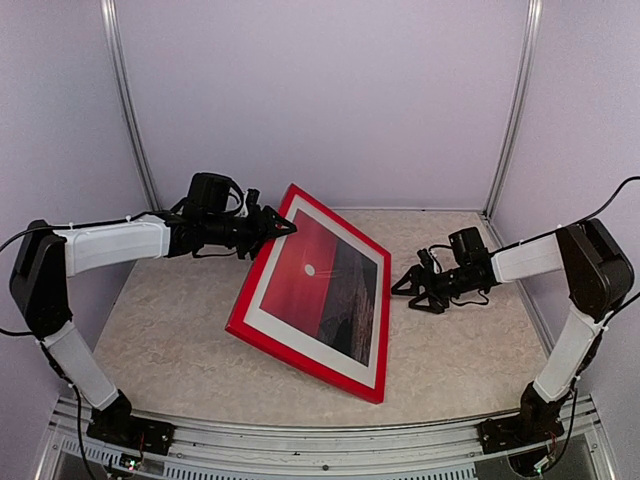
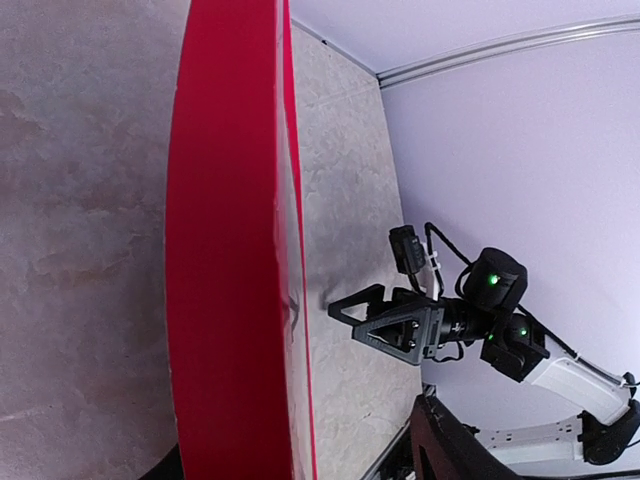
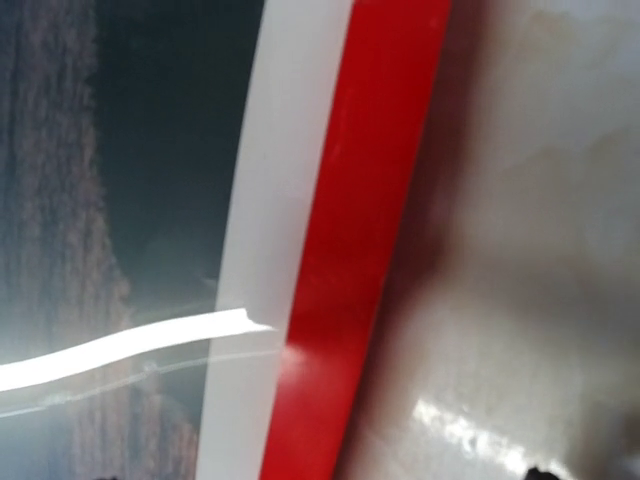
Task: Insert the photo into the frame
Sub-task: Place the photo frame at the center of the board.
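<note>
My left claw (image 1: 285, 226) is at the frame's (image 1: 300, 358) far corner, grip unclear; my right claw (image 1: 412, 292) gapes empty beside the frame; photo (image 1: 335, 285) inside it.

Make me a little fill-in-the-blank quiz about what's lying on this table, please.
1. The frame has a border painted ____.
2. Between that border and the photo lies a ____ mat.
3. On the photo's red half sits one small white ____.
4. The right gripper sits beside the frame, not touching it, its jaws ____.
Missing words: red; white; dot; open.
</note>
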`<state>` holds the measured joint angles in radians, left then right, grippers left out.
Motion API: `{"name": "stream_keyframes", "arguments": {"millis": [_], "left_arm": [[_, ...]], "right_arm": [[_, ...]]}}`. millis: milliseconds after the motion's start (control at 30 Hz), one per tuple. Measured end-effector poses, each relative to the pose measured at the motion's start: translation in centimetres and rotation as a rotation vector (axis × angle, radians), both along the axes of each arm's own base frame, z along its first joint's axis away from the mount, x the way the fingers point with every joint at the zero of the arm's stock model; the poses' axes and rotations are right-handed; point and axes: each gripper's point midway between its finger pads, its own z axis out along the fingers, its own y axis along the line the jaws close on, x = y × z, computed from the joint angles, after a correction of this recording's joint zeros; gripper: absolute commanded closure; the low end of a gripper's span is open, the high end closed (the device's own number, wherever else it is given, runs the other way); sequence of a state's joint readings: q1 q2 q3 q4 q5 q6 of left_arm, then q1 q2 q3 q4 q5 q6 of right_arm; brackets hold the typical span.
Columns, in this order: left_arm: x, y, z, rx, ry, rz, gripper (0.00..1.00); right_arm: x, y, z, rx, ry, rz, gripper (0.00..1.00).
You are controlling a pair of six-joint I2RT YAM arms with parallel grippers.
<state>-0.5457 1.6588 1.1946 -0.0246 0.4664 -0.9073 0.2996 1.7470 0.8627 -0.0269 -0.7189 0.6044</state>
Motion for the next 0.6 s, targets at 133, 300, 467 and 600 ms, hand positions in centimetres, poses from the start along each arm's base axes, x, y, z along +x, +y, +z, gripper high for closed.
{"name": "stream_keyframes", "arguments": {"millis": [133,300,467,600], "left_arm": [[0.1,0.5,-0.7,0.038,-0.004,0.014,0.3],[0.1,1.5,-2.8,0.119,-0.002,0.037,0.23],[-0.8,3.3,-6.6,0.223,0.042,0.06,0.2],[-1.6,4.5,-9.1,0.306,0.068,0.07,0.19]], "right_arm": [[0.4,0.1,0.1,0.001,-0.017,-0.005,0.14],[0.5,0.1,0.0,-0.01,-0.027,-0.01,0.13],[0.8,-0.2,-0.3,-0.035,-0.04,-0.018,0.13],[0.8,-0.4,-0.6,-0.054,-0.042,-0.023,0.13]]}}
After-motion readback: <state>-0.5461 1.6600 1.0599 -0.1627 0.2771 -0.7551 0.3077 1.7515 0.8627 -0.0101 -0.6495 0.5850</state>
